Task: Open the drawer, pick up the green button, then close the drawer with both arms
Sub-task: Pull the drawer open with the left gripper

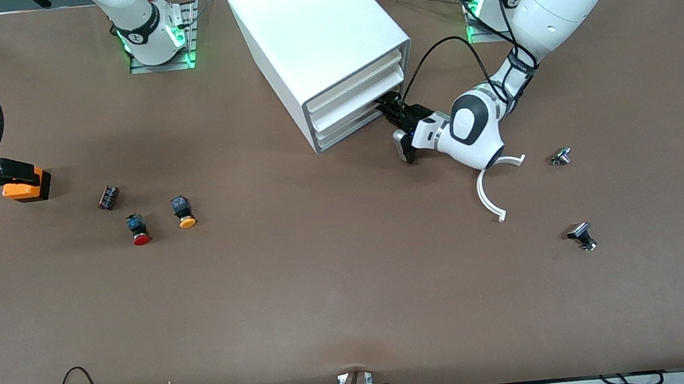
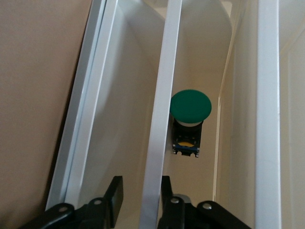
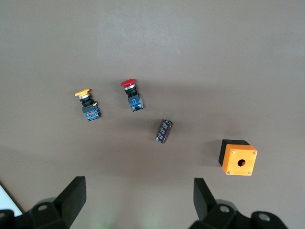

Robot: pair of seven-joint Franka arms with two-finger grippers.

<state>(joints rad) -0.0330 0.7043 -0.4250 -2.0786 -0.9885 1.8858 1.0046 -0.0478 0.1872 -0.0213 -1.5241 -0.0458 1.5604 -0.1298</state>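
The drawer (image 2: 190,71), the wide shallow white plastic tray in the middle of the white three-drawer cabinet (image 1: 317,34), has its front lip between the two black fingers of the left gripper (image 2: 141,198), which are closing on that thin white edge. In the left wrist view the lip runs straight away from the fingers as a long strip, so the tray's pull axis lies across that strip, out from the cabinet front toward the left arm's end of the table. The button (image 2: 189,121), round green cap on a black blocky body, lies on the tray floor just ahead of the fingers and beside the lip, cap end pointing away from them. The left arm is clearly the nearer one. The right gripper (image 3: 138,202) hangs wide open and empty, waiting well apart over the brown table (image 1: 353,294), above a red-capped button (image 3: 131,95), an orange-capped button (image 3: 87,105) and an orange box (image 3: 237,158). Bare tabletop lies in front of the cabinet for the tray to slide out.
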